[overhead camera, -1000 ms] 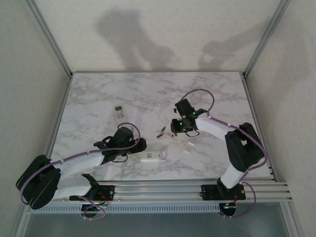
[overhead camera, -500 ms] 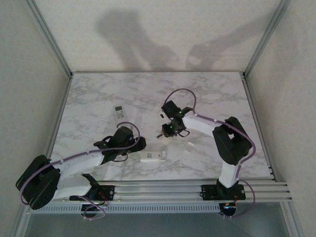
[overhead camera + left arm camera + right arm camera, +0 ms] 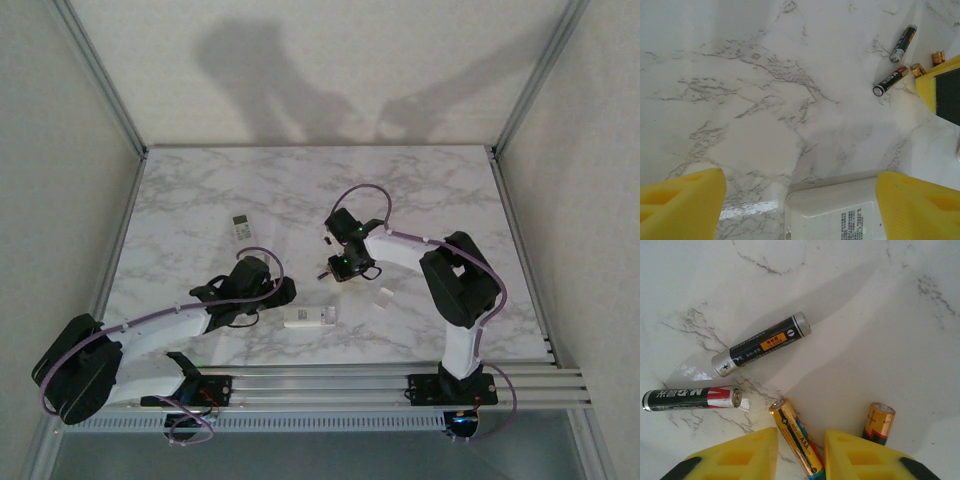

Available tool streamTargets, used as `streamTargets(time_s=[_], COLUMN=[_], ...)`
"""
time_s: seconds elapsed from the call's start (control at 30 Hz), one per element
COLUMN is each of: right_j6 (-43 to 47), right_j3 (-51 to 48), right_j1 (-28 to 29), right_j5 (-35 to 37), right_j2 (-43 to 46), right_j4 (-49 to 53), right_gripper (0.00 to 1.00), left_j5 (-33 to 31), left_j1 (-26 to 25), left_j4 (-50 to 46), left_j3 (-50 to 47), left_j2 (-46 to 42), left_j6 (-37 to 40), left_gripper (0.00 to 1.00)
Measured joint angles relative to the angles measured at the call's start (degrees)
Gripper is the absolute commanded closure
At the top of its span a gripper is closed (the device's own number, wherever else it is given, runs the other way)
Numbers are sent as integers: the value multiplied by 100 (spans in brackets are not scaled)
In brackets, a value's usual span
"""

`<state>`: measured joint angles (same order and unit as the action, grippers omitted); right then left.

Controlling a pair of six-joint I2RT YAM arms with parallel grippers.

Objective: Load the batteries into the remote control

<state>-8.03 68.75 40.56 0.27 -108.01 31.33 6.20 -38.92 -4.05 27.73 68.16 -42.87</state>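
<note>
The white remote control (image 3: 310, 318) lies face down in front of the arms. Its end (image 3: 835, 212) sits between the yellow fingers of my left gripper (image 3: 800, 180), which is open, with bare marble left of the remote. Several batteries (image 3: 325, 272) lie just beyond. My right gripper (image 3: 801, 437) hovers low over them, open a narrow way. A gold AAA battery (image 3: 797, 442) lies slanted on the table between its fingers. A second gold battery (image 3: 879, 422) lies just beyond the right finger. Two black batteries (image 3: 761, 344) (image 3: 690, 398) lie further out.
A second small remote (image 3: 241, 226) lies at the back left. Two small white pieces (image 3: 382, 300) rest right of the batteries. Metal frame posts border the marble table (image 3: 200, 190), and a rail runs along its near edge.
My right arm has swung left and its gripper has come down over the batteries. The left arm and the remote have not moved.
</note>
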Motion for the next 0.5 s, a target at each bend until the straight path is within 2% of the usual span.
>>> streamTargets(time_s=[0.2,0.37,0.5], right_j6=[131,442,970], right_j3=[0,-9,-151], right_j1=[7,37,57], right_j5=[7,-42,-181], right_j2=[2,155,745], right_j4=[2,133,258], right_gripper=[85,82,80], left_j5=[0,-2,-22], left_j1=[0,0,0], left_j4=[2,2,4], left_j3=[0,0,0], left_j2=[-92,-133,-280], left_j6=[-2,0,4], left_gripper=[22,22,22])
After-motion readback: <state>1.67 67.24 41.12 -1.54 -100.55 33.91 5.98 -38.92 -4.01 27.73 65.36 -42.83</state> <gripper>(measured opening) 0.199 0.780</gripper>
